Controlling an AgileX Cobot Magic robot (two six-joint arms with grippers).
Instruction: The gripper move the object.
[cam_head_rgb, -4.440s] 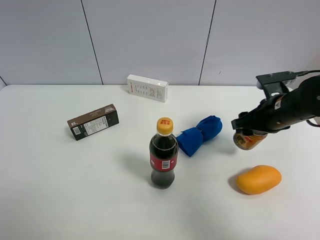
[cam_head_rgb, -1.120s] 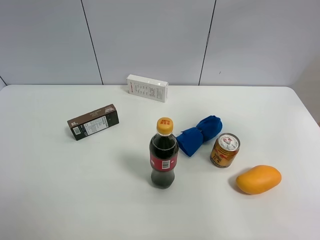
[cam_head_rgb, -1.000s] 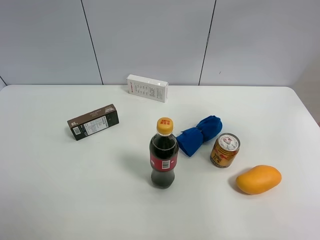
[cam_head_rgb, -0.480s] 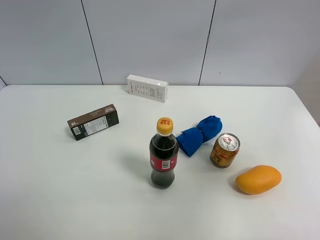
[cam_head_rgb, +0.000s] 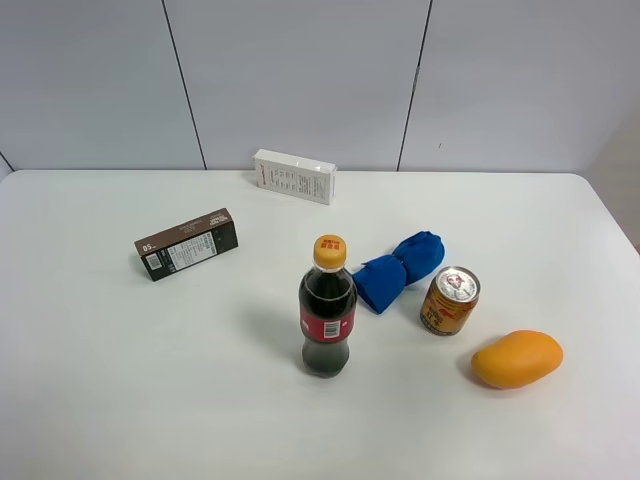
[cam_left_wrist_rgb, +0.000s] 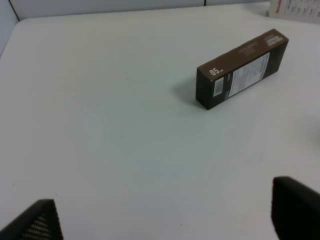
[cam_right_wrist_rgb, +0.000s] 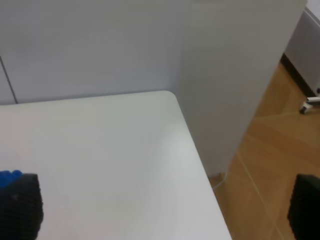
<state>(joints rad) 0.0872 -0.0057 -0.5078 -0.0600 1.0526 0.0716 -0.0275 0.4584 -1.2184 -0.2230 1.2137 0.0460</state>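
The right gripper (cam_right_wrist_rgb: 165, 220), jaws spread wide and empty, sits off the table's (cam_head_rgb: 120, 380) right edge, nearer than the equally open left gripper (cam_left_wrist_rgb: 165, 220). The can (cam_head_rgb: 449, 300) stands upright between blue cloth (cam_head_rgb: 400, 267) and mango (cam_head_rgb: 517, 359).

A white tabletop (cam_head_rgb: 110, 380) with a rounded corner is backed by a pale grey panelled wall (cam_head_rgb: 300, 70) divided by thin dark vertical seams. Soft, even lighting is cast across the surface, with only faint shadows. Beyond the tabletop's edge, a wood-toned floor (cam_right_wrist_rgb: 270, 165) is seen beside a light grey partition (cam_right_wrist_rgb: 235, 65).
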